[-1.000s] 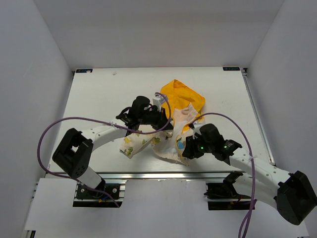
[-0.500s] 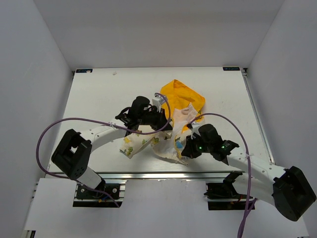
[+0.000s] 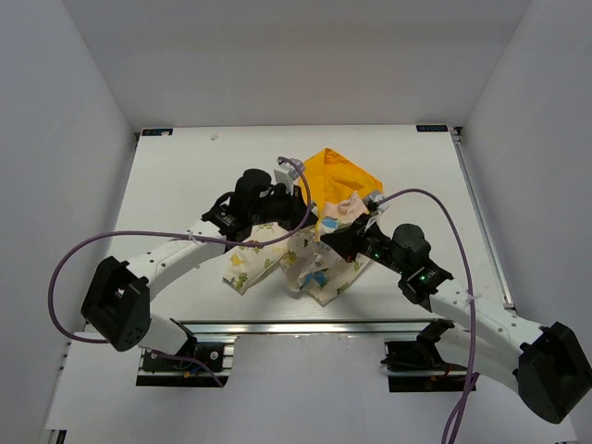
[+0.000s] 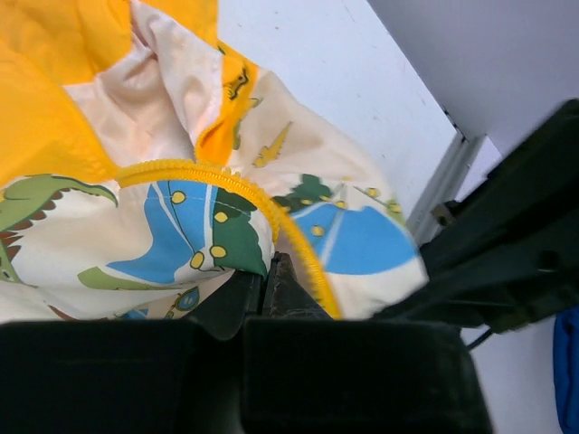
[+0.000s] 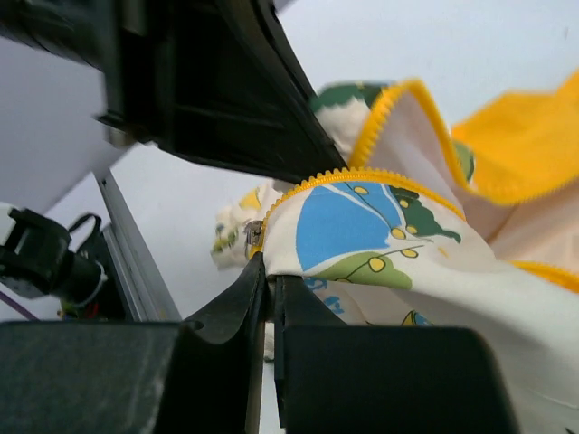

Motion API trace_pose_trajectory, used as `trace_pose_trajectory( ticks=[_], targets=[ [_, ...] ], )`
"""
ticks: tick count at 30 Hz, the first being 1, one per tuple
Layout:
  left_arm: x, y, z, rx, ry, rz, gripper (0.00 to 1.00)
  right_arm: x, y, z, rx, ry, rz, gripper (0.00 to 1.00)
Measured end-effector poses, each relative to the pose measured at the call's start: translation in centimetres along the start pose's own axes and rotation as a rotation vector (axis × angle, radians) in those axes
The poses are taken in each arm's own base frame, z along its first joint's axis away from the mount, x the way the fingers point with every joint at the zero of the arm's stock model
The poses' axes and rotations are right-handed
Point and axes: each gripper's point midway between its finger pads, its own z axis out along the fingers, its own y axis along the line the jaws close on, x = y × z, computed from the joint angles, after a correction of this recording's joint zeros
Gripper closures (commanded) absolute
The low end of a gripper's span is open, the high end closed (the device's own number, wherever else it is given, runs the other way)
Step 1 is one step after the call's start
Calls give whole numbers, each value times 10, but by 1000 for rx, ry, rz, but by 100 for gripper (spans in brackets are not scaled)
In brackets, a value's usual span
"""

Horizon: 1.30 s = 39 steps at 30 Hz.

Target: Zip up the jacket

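Note:
The jacket (image 3: 310, 264) lies bunched in the middle of the table, its yellow hood (image 3: 342, 176) toward the back. My left gripper (image 3: 307, 220) is shut on the cream printed fabric (image 4: 181, 235) right beside the yellow zipper trim (image 4: 298, 244). My right gripper (image 3: 335, 242) is shut on the jacket's edge (image 5: 362, 235), just beside the metal zipper slider (image 5: 254, 237). The two grippers sit close together, and the fabric between them is lifted off the table. In the left wrist view the right arm (image 4: 516, 235) fills the right side.
The white table (image 3: 185, 176) ends at a metal rail (image 3: 296, 326) along the near edge. White walls enclose the left, back and right. Purple cables (image 3: 120, 236) loop over both arms. A loose jacket part (image 3: 242, 273) hangs toward the left front.
My right gripper has shut on the jacket's edge and moved back and up. The left gripper has moved back too, and the jacket's front has lifted between them.

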Motion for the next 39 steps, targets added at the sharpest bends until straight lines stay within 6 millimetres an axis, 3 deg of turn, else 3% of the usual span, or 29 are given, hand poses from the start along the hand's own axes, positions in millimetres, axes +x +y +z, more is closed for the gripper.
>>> trace_pose_trajectory(
  ticks=[3, 10, 22, 31, 39],
  targets=[
    [-7, 6, -1, -44, -17, 8, 100, -20, 6, 0, -22, -75, -31, 100],
    [-6, 17, -1, -104, -8, 9, 100, -34, 6, -5, -4, -132, -52, 100],
    [-13, -11, -17, 4, -32, 61, 100, -30, -23, 8, 109, -147, -55, 100],
    [-9, -24, -24, 76, -16, 103, 100, -46, -33, 13, 142, -248, -71, 100],
    [-5, -26, -25, 90, -2, 116, 100, -54, -30, -4, 110, -376, -78, 100]
  ],
)
